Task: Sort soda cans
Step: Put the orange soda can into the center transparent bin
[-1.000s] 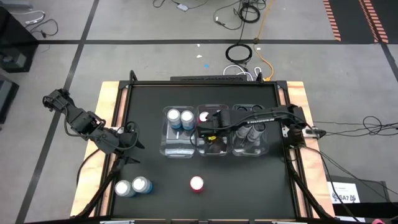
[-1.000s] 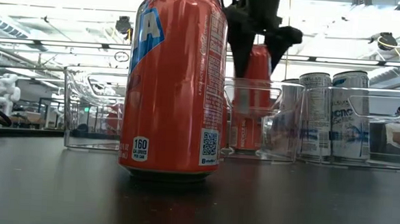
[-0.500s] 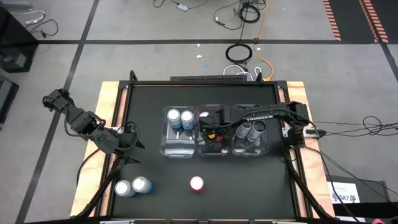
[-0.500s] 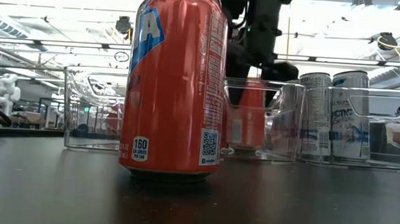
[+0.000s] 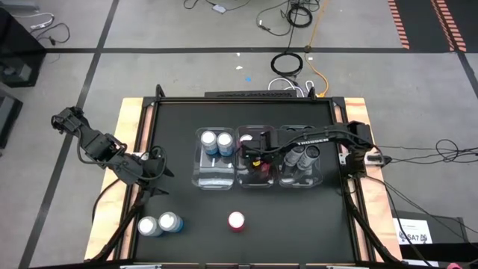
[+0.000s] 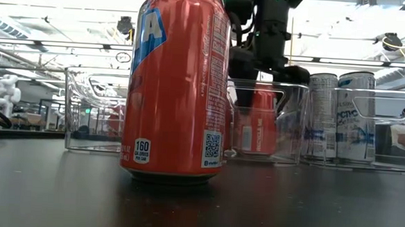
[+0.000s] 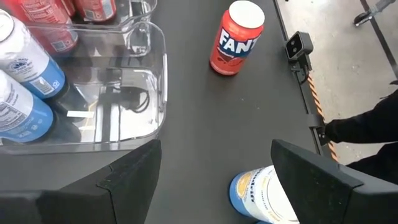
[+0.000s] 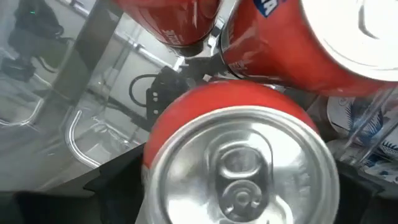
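Three clear bins stand side by side mid-table. My right gripper [image 5: 255,154] points down into the middle bin [image 5: 254,184], open, with a finger on either side of the top of a red soda can [image 8: 239,162] that stands upright on the bin floor [image 6: 261,123] beside two other red cans [image 8: 298,37]. Another red can [image 5: 236,220] stands alone on the near table, large in the low view [image 6: 176,84]. Two light blue cans [image 5: 159,224] stand at the near left. My left gripper [image 5: 153,169] hangs open at the left edge above them [image 7: 261,196].
The left bin [image 5: 213,179] holds two light blue cans [image 5: 216,142] at its far end. The right bin [image 5: 299,181] holds grey cans [image 5: 299,157]. Bare black tabletop lies between the bins and the near edge. Cables lie on the floor beyond the table.
My right gripper has gone down into the middle bin with the red can, which hung above the bin wall a second ago and now stands on the bin floor. Its fingers have spread a little and let the can go.
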Robot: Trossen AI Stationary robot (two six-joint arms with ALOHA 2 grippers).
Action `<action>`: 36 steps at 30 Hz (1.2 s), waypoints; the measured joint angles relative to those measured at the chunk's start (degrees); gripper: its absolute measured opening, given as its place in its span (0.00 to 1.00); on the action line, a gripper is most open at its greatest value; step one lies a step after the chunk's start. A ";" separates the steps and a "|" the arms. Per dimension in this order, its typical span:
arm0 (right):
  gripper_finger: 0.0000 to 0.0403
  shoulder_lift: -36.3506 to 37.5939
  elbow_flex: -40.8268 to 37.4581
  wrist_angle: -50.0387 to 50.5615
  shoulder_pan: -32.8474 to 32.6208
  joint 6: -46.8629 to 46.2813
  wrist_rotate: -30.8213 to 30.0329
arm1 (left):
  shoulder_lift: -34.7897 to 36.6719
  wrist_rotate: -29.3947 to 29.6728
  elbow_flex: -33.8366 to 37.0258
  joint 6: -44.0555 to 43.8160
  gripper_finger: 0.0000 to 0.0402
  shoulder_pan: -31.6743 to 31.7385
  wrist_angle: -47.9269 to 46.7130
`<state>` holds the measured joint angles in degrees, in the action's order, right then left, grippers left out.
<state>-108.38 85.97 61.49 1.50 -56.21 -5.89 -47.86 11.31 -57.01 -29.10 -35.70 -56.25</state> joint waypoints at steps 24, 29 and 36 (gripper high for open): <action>0.90 10.80 0.04 0.20 -1.53 -4.76 -0.11 | 0.00 0.19 0.00 -0.47 0.78 0.00 0.36; 0.90 15.95 0.04 -2.89 -7.13 -6.78 -4.45 | 0.00 0.17 0.00 -0.48 0.78 0.00 1.32; 0.90 18.57 0.11 -21.09 -17.29 -4.14 -11.15 | -0.02 0.17 0.00 -0.48 0.78 0.00 2.37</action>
<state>-89.81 86.08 40.40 -15.80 -60.34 -17.04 -47.88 11.49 -57.01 -29.58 -35.70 -53.88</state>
